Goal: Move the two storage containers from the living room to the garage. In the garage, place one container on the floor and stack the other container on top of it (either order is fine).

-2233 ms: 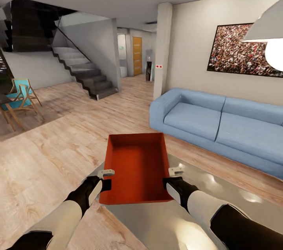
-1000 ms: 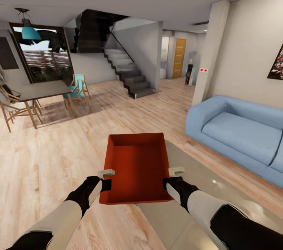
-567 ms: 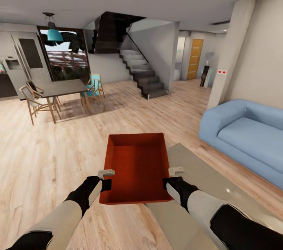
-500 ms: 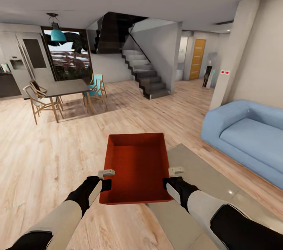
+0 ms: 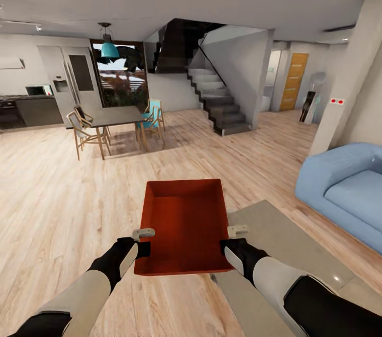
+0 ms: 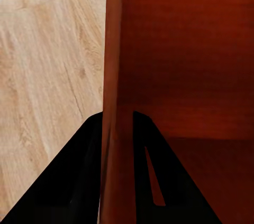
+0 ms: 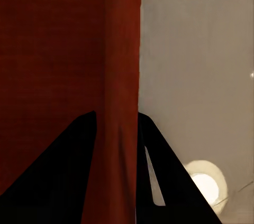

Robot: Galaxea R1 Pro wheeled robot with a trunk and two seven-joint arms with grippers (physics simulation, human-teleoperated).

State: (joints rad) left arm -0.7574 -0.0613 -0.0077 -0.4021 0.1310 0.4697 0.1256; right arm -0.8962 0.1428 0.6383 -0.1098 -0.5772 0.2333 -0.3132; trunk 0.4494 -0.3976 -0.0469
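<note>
The robot carries one orange-red container [image 5: 184, 225] level in front of its trunk, over the light wood-plank floor [image 5: 58, 188] of the living room, with the near end of the bin above the edge of a glossy grey surface [image 5: 276, 231]. The left gripper [image 5: 142, 241] is clamped on the bin's left wall, one finger inside and one outside as the left wrist view shows [image 6: 117, 129], and the right gripper [image 5: 231, 239] pinches the right wall the same way [image 7: 117, 129]. Beyond stand a dining table [image 5: 114, 115] with chairs, a dark staircase [image 5: 220, 104] and, at the right, a blue sofa [image 5: 345, 188].
</note>
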